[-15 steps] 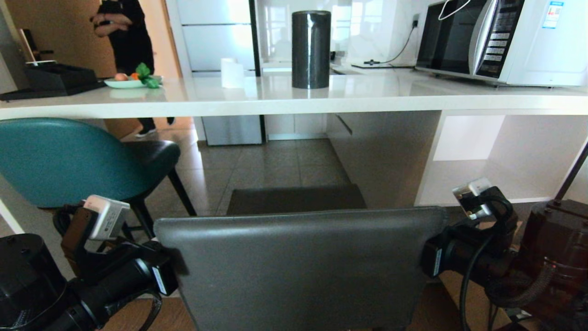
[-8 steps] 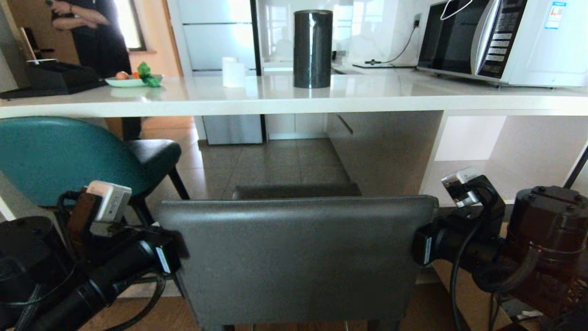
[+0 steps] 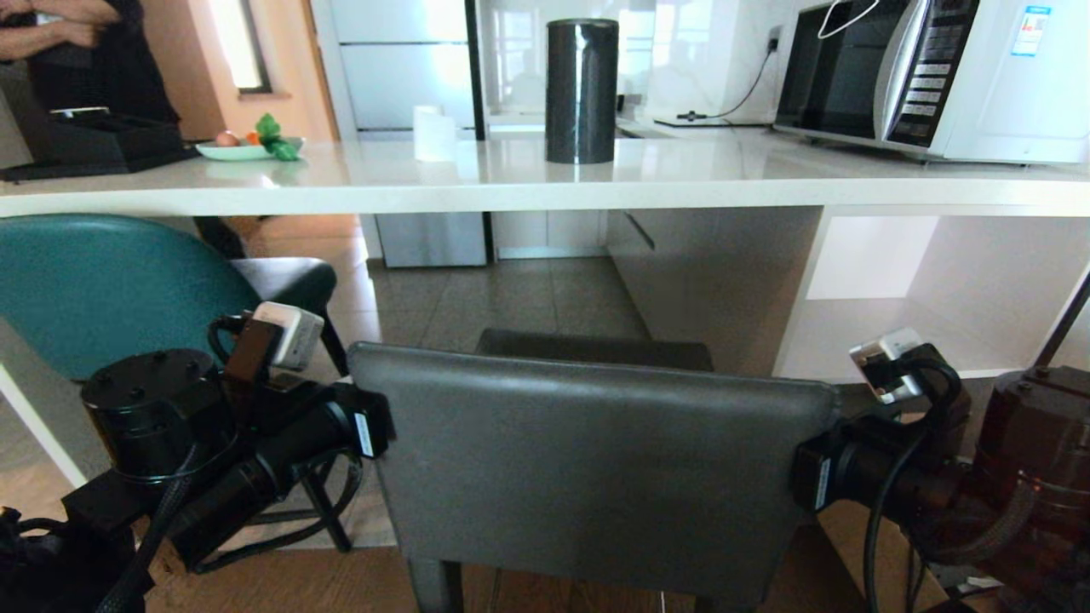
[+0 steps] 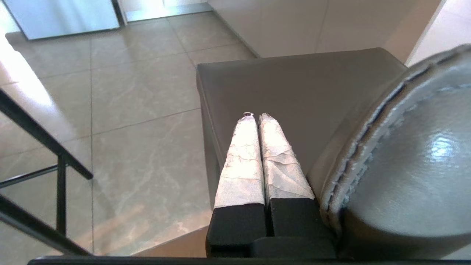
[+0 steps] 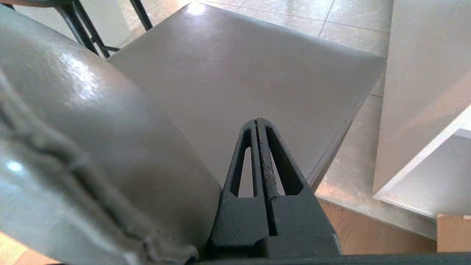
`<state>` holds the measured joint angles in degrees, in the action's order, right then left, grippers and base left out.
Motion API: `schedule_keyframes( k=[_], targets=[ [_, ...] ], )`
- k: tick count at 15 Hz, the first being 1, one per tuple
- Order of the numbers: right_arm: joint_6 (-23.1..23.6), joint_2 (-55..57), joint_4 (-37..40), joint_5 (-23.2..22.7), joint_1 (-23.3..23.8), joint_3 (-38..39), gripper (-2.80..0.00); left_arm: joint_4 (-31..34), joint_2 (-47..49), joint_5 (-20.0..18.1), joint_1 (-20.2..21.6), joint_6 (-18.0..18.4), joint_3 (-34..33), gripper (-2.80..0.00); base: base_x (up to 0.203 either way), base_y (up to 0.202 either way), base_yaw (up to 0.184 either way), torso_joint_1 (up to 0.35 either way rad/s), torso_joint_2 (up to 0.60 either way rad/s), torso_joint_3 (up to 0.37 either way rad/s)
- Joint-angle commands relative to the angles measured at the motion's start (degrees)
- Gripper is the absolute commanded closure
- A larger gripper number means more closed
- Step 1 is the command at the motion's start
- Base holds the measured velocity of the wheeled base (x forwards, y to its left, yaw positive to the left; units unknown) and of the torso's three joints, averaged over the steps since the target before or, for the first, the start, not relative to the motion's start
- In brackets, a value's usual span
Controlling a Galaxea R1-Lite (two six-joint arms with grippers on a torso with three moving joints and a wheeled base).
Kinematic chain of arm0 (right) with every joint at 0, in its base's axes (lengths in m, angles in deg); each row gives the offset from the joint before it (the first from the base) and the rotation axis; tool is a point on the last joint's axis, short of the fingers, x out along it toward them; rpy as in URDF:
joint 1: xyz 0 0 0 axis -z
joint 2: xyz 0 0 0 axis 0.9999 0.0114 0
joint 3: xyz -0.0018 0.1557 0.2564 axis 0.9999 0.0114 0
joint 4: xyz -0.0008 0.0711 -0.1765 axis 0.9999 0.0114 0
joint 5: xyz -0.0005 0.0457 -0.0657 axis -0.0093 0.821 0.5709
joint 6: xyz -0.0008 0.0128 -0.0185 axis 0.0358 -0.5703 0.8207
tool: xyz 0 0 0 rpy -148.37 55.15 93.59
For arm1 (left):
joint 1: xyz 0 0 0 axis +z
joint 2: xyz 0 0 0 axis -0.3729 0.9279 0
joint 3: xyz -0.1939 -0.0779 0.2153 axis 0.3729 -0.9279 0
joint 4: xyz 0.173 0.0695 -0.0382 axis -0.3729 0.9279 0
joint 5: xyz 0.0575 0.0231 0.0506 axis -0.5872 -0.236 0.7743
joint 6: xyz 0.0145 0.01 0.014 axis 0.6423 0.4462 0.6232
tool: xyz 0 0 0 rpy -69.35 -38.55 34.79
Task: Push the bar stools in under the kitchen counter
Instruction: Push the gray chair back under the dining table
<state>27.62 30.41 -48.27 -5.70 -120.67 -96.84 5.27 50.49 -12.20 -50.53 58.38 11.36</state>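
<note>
In front of the robot: the dark grey stool stands near, its rectangular back facing the camera, its seat reaching toward the kitchen counter.
Left gripper: taped fingers pressed together, holding nothing, lying along the left edge of the grey back, above the seat.
Right gripper: fingers closed on nothing, against the right edge of the back.
Teal stool: at left, seat under the counter edge.
Counter top: black cylinder, microwave at far right, plate of produce at left.
Far left: a person stands behind the counter.

grey stool facing counter, teal stool left
</note>
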Motion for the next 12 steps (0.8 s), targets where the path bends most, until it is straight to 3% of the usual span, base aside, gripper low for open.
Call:
schedule_keyframes(
  k=[1,8,12],
  targets=[
    [0.01,0.83,0.24,0.03,1.09,-0.23,0.0,-0.33,1.4,0.12,-1.16,-0.05,0.74,0.0,0.0,0.0,0.0,0.0,0.0,0.0],
    [0.43,13.83,0.16,-1.41,1.36,-14.38,0.0,-0.51,1.92,2.11,2.57,-0.05,0.11,0.0,0.0,0.0,0.0,0.0,0.0,0.0],
    [0.2,13.62,-0.34,-0.9,2.02,-12.52,0.0,-0.6,5.07,2.15,5.02,0.04,1.49,0.0,0.0,0.0,0.0,0.0,0.0,0.0]
  ],
)
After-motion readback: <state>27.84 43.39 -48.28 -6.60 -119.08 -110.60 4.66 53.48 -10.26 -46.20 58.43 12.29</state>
